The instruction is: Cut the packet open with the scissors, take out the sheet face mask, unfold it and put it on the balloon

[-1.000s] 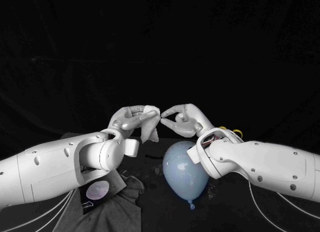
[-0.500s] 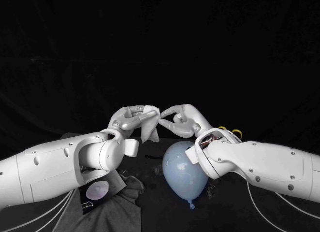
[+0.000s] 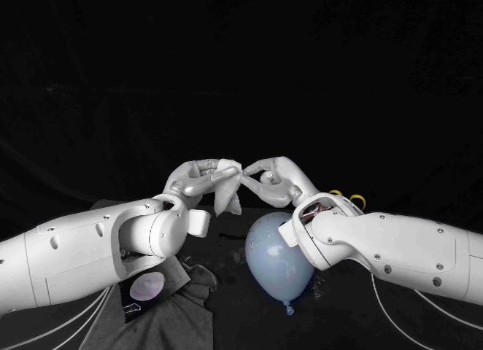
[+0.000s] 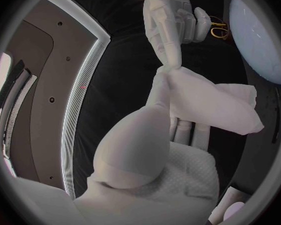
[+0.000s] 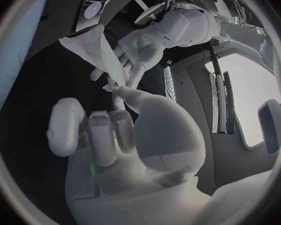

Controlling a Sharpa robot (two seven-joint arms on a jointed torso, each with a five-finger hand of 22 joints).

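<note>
The folded white sheet face mask (image 3: 230, 192) hangs in the air above the table, and my left hand (image 3: 200, 179) grips its upper part. My right hand (image 3: 273, 181) faces it and pinches the mask's top corner between thumb and a finger. In the left wrist view the mask (image 4: 218, 102) hangs from my left hand (image 4: 159, 135), with the right hand (image 4: 172, 22) meeting its corner. The right wrist view shows the mask (image 5: 90, 47) between my right hand (image 5: 115, 130) and the left hand (image 5: 147, 52). The pale blue balloon (image 3: 279, 259) lies on the table below both hands.
Yellow-handled scissors (image 3: 346, 195) lie on the table behind my right wrist. The cut packet (image 3: 147, 287) rests on a crumpled grey cloth (image 3: 184, 313) at the near left. Both forearms cross low over the table's front.
My right hand has barely moved, and its fingertips still meet the mask's top corner. The left hand, the mask and the balloon have stayed in place.
</note>
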